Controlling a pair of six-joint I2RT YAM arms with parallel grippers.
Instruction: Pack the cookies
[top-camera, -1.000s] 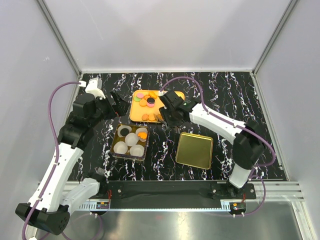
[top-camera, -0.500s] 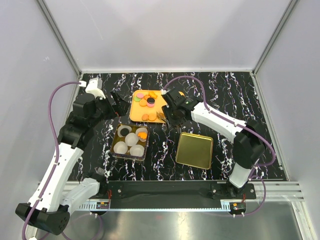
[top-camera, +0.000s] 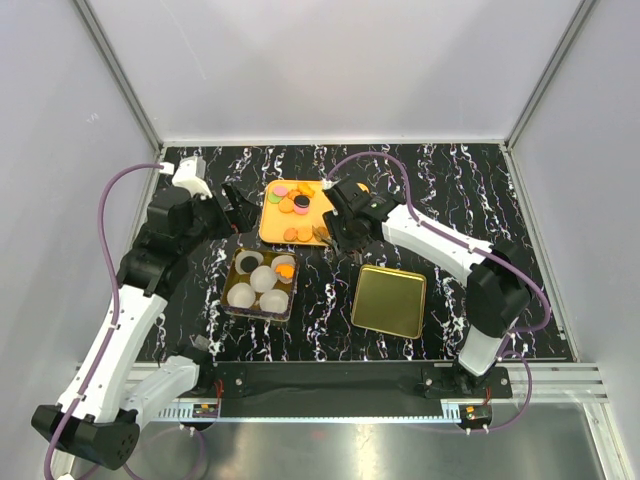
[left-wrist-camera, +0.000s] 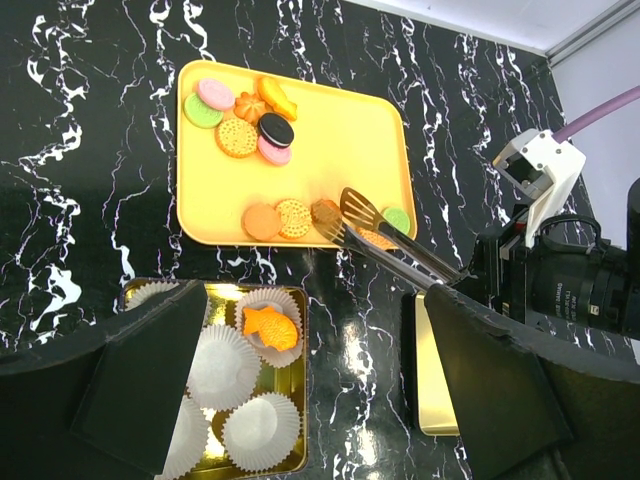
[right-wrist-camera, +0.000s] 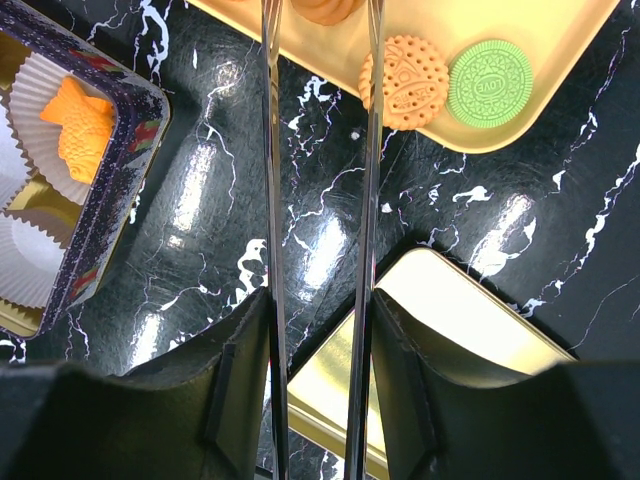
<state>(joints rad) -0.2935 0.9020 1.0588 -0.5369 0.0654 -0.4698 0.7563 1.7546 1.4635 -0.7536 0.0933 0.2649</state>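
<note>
**Stock on worktop (top-camera: 450, 190), your side first:**

1. Lid (top-camera: 389, 301): gold, square, lying flat, nearest you on the R. It sits apart from the other items.
2. Tin (left-wrist-camera: 302, 400): L of the lid, lined w/ white paper cups (left-wrist-camera: 262, 431). You have 2 packed: an orange fish cookie (left-wrist-camera: 270, 329) in the far-R cup and a black cookie (top-camera: 249, 262) in the far-L cup.
3. Left gripper (left-wrist-camera: 320, 380): hangs above the tin's far side, fingers spread wide, holding nothing.
4. Right gripper (right-wrist-camera: 318, 340): pinching the tongs (left-wrist-camera: 390, 240) at the handle end, over the gap btw lid and tray. The tong tips sit either side of a brown cookie (left-wrist-camera: 325, 212); can't tell if they touch it.
5. Tray (left-wrist-camera: 340, 140): orange, rectangular, just beyond the tin. It carries the rest of your cookies (left-wrist-camera: 237, 137).
   - Near-edge row, L to R: orange, tan, the brown one, a tan one part-hidden under the tongs, green.
   - Far-L corner cluster: pink, green, 2 orange shaped pcs, tan, and a black one overlapping a pink.
</note>
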